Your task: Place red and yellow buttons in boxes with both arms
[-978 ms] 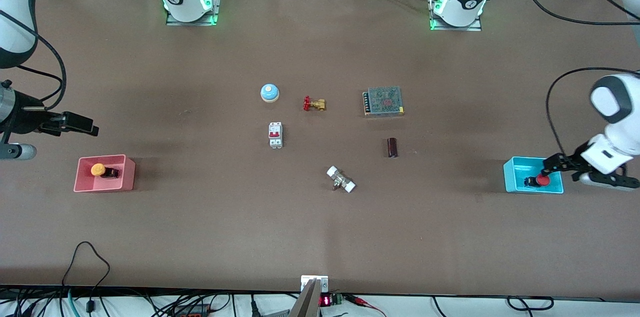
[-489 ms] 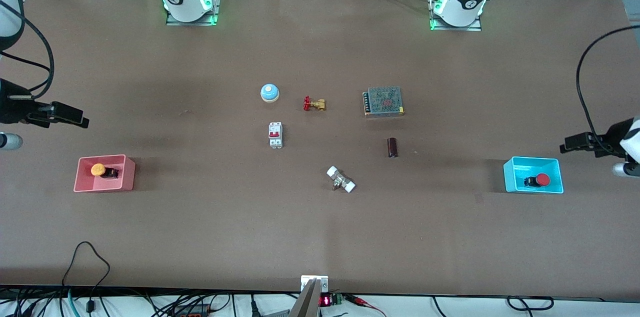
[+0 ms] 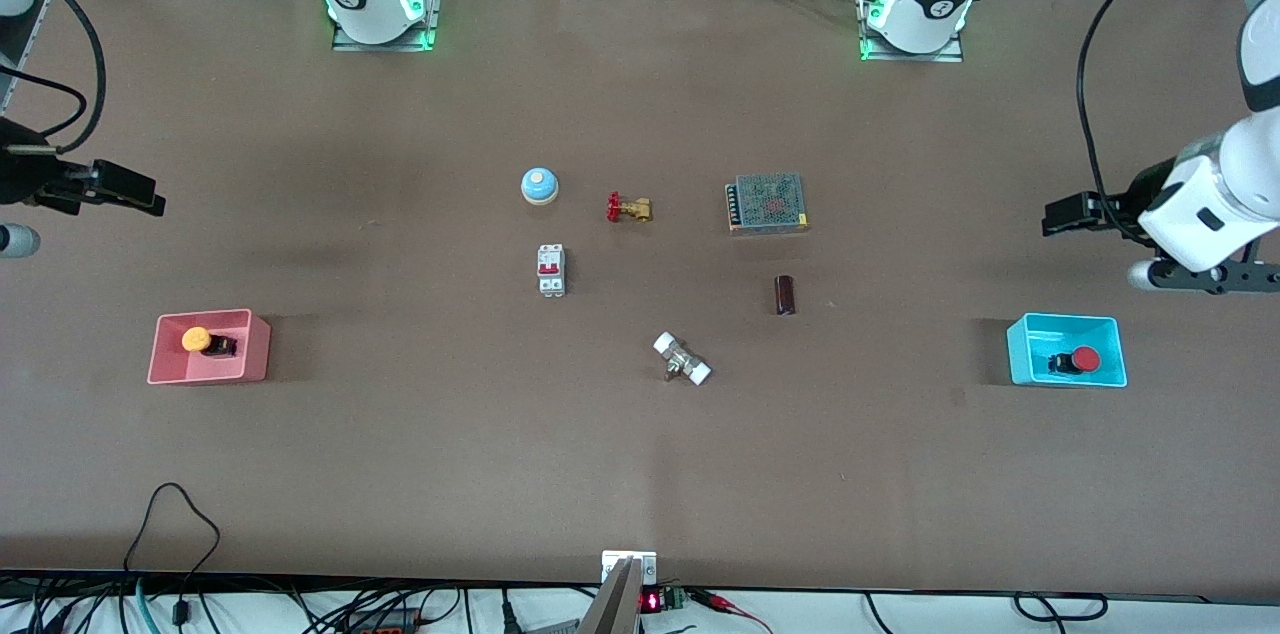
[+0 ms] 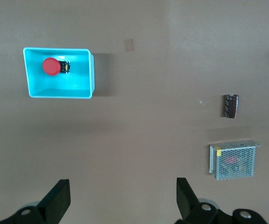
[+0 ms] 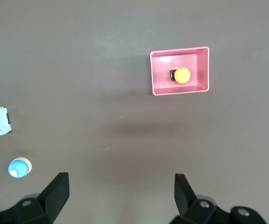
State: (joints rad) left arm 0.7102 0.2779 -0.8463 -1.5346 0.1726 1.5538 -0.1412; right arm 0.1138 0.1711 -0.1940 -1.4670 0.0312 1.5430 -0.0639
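The red button (image 3: 1086, 359) sits inside the cyan box (image 3: 1020, 352) at the left arm's end of the bench (image 3: 640, 474), its dark base lying toward the middle of the bench, and the yellow button (image 3: 196, 339) sits inside the pink box (image 3: 255, 346) at the right arm's end, its dark base likewise pointing toward the bench's middle. The left pincer (image 3: 1062, 216) hangs in the air over bare bench beside the cyan box, its fingers spread wide apart with nothing between them, as the left wrist view shows plainly (image 4: 123, 200). The right pincer (image 3: 135, 194) hangs over bare bench near the pink box, also spread wide and holding nothing (image 5: 121, 196). Between the two boxes lies a scatter of other parts: a blue-and-white bell (image 3: 539, 185), a brass valve with a red handle (image 3: 628, 208) just beside it, and a metal-mesh power supply (image 3: 767, 203) toward the left arm's end. Nearer the front camera than these are a white circuit breaker (image 3: 551, 270), a small dark cylinder (image 3: 785, 294), and a white-capped fitting (image 3: 682, 359), each well apart from the others.
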